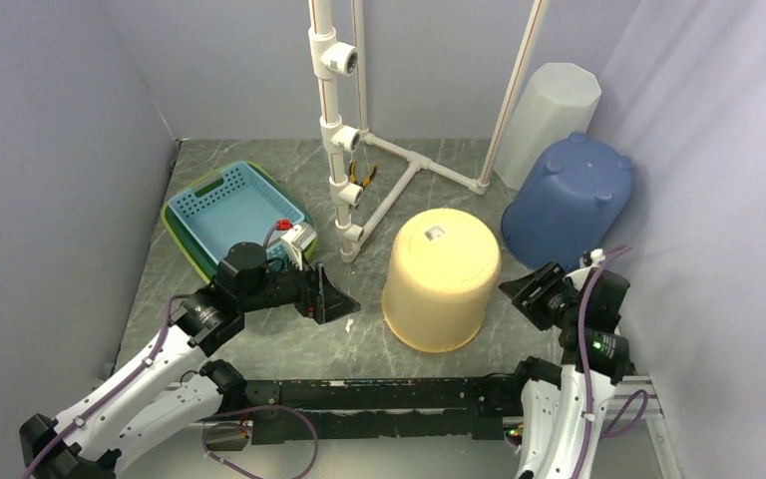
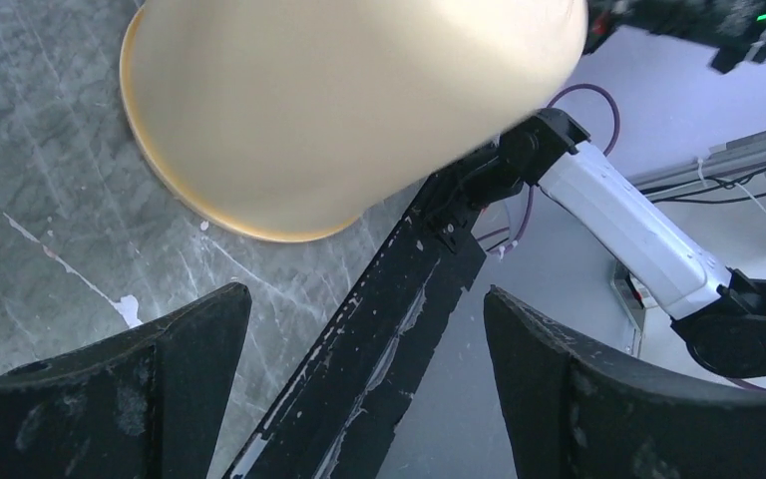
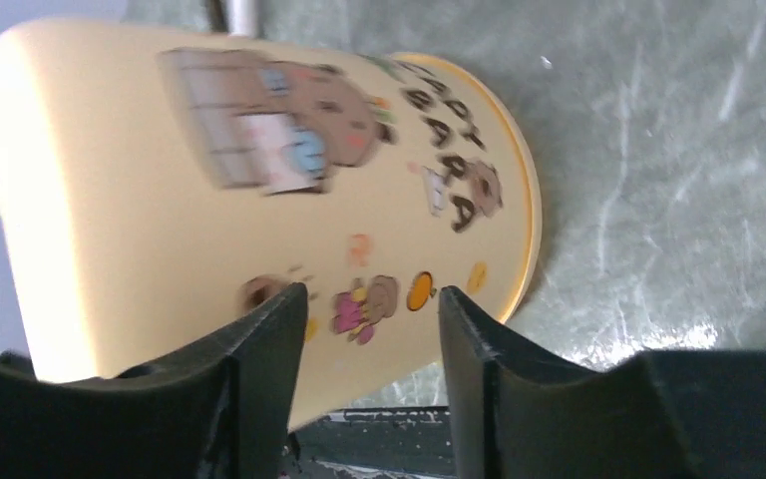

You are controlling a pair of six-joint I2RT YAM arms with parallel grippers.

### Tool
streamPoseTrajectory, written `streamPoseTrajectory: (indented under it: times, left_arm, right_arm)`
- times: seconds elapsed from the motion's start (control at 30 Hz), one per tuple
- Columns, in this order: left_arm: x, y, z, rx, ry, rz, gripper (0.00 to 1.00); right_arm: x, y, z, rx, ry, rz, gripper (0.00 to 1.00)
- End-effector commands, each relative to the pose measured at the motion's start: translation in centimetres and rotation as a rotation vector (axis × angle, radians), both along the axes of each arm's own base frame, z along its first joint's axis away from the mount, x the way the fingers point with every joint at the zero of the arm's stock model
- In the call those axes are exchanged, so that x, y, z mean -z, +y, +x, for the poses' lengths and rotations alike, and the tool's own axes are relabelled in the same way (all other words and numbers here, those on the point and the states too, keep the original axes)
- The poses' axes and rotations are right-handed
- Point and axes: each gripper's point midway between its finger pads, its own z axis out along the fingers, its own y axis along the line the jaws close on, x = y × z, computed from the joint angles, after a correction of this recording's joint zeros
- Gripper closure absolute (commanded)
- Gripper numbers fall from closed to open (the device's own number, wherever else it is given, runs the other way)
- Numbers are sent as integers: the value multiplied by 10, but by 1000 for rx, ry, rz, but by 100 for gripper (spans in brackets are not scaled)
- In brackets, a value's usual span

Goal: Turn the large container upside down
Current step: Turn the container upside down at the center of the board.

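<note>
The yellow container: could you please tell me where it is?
Top view: the yellow container stands rim-down, centred between the left gripper and right gripper, near the pipe frame.

Open table (image 1: 289, 344) lies left of the bucket (image 1: 442, 279), between it and the left gripper (image 1: 347, 302), whose fingers stand spread. On the near side a bare strip runs to the black rail (image 1: 379, 399). At the far left the pipe frame (image 1: 344, 190) crowds in, with the basket (image 1: 227, 205) left of that. On the right the tub (image 1: 569, 205) leaves a narrow lane, seemingly filled by the right gripper (image 1: 517, 289), its fingers parted.
</note>
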Motion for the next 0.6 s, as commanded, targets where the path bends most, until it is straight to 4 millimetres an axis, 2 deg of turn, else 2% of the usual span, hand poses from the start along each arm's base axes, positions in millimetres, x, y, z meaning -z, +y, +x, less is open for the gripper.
streamPoseTrajectory:
  times: [0.0,0.1,0.17,0.27,0.4,0.57]
  left_arm:
    - [-3,2,-2,-5,-3,8,8]
    - [3,13,5,-68,3,75,8]
    - [10,28,18,-187,20,152,6]
    - [16,48,28,-309,31,235,6]
    - [11,68,36,-417,23,291,6]
    - [-1,94,43,-548,11,358,6]
  right_arm:
    - [-73,12,-2,-104,-189,-66,41]
    - [-125,23,-7,-192,-328,-110,32]
    - [-156,34,-12,-267,-412,-129,20]
    - [-179,46,-18,-354,-478,-137,12]
    - [-176,53,-24,-408,-480,-136,7]
    - [-155,57,-25,-472,-418,-119,6]
